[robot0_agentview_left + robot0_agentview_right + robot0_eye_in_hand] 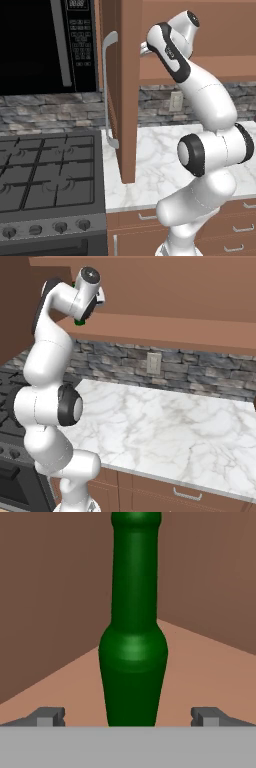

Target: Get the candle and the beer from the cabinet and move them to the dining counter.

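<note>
**Inspector:** Green glass first. The beer (pixel 132 647) stands upright on the cabinet (pixel 125 90) shelf, in the back corner where two brown walls meet. State of the claw (pixel 129 717)?

**Assistant:** Wide apart. In the hand view one fingertip (pixel 47 716) shows low on each side of the bottle, and neither touches the glass. Nothing is held.

**Inspector:** Reason for that stance?

**Assistant:** My judgement: the claw is squared to the lower body of the bottle, centred on it, so it can push in and pinch the wide part rather than the slim neck.

**Inspector:** What do the base cameras add?

**Assistant:** The left one shows the cabinet door swung out toward the stove (pixel 47 170), bar handle (pixel 107 90) facing us, with the arm reaching past it into the opening. The right one shows the wrist up at shelf level and a small green patch (pixel 79 321) under it, likely the bottle's base. Both show the marble countertop (pixel 165 431) below, bare near the arm.

**Inspector:** And the hand camera alone?

**Assistant:** Alignment of the fingertips to the bottle. The bottle's top is cut off by the frame.

**Inspector:** Candle?

**Assistant:** Cannot locate it.
</note>
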### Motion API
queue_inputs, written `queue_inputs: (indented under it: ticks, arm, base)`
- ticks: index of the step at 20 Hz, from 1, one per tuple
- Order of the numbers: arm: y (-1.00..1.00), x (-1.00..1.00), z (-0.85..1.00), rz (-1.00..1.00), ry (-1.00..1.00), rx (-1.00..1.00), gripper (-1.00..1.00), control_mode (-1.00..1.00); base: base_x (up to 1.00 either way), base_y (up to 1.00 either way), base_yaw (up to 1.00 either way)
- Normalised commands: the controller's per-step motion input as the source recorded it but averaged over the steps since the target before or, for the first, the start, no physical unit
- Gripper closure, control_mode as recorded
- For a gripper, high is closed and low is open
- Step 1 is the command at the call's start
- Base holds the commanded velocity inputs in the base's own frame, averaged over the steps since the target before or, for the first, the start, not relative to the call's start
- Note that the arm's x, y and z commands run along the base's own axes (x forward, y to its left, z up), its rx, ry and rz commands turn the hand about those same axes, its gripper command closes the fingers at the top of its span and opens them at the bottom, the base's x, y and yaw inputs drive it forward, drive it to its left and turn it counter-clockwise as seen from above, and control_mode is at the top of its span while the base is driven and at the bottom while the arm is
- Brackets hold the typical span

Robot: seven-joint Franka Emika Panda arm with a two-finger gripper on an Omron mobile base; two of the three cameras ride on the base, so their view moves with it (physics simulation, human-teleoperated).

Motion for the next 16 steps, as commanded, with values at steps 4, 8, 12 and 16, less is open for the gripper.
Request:
queue_inputs:
  ticks: [4, 8, 12, 16]
  arm:
    - [0.02, 0.18, 0.00, 0.00, 0.00, 0.00, -1.00, -1.00]
    - [0.04, 0.20, 0.00, 0.00, 0.00, 0.00, -1.00, -1.00]
    - [0.05, 0.12, 0.00, 0.00, 0.00, 0.00, -1.00, -1.00]
    - [0.07, 0.08, 0.00, 0.00, 0.01, 0.00, -1.00, -1.00]
  base:
    - [0.00, 0.00, 0.00]
    - [0.00, 0.00, 0.00]
    - [0.00, 0.00, 0.00]
    - [0.00, 0.00, 0.00]
